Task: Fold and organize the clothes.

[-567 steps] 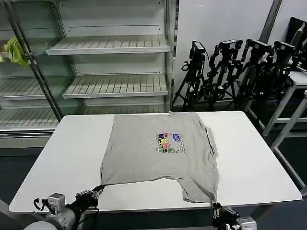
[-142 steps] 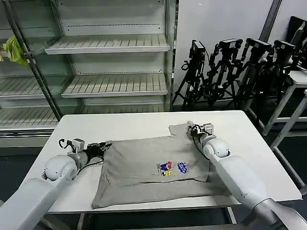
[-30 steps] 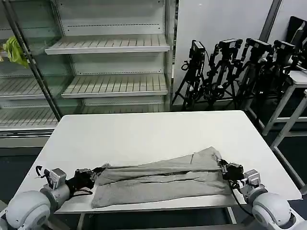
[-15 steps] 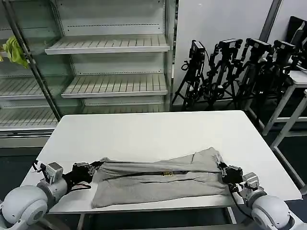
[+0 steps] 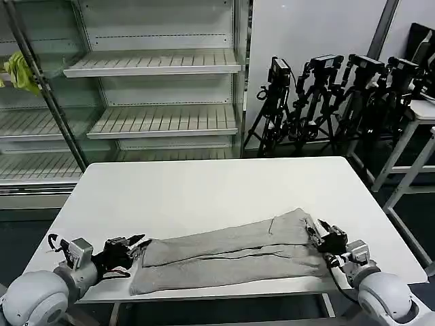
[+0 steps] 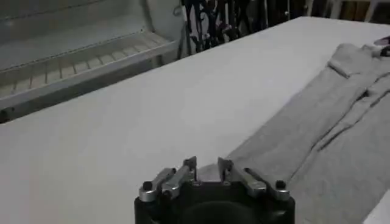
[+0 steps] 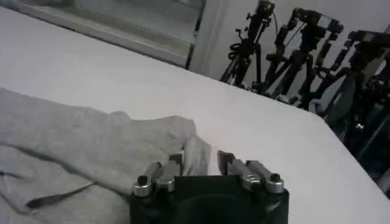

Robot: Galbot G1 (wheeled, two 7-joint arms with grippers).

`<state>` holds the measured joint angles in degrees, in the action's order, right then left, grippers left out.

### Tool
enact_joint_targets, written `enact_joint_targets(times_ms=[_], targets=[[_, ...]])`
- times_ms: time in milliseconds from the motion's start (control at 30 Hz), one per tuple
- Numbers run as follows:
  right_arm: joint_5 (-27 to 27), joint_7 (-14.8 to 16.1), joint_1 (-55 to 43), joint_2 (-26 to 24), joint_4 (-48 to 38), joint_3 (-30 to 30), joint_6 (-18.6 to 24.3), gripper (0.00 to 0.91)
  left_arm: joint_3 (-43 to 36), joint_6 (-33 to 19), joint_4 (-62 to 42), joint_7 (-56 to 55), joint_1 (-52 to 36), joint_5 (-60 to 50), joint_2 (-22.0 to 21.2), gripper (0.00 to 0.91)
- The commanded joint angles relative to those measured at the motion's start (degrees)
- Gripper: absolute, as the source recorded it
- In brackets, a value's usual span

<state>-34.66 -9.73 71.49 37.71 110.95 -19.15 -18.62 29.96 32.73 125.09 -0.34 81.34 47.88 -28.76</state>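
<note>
Head view: the grey shirt [image 5: 228,255] lies folded into a long band along the near edge of the white table [image 5: 204,187]. Left gripper [image 5: 136,244] sits spread at its left end; right gripper [image 5: 317,232] sits spread at its right end.

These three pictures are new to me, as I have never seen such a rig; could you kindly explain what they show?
A two-armed robot stands at a white table. The head view comes from a camera on its head, looking down; each of the other two comes from a camera on one wrist. On the table lies a grey shirt, folded into a long band. The left gripper sits at the band's left end and the right gripper at its right end, each with its jaws open and nothing held. Behind the table stand shelves, with a yellow-green rag and camera tripods.
</note>
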Motion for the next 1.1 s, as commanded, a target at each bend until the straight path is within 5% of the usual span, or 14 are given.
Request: enact_joint_targets(times_ms=[33, 433, 1100], targets=[[-0.4, -0.3, -0.9, 0.2, 0.2, -2.4, 0.5, 0.907, 1.3, 0.4, 1.0, -1.0, 0.8, 0.7, -0.2, 0.907], [-4.6, -0.8, -3.0, 2.2, 4.9, -15.6, 0.9, 0.907, 1.5, 0.6, 2.1, -5.0, 8.0, 5.7, -5.9, 0.907], [-3.9, -1.2, 2.3, 6.4, 12.4, -18.5, 1.5, 0.907, 0.4, 0.5, -2.5, -4.9, 7.1, 3.5, -14.6, 0.907]])
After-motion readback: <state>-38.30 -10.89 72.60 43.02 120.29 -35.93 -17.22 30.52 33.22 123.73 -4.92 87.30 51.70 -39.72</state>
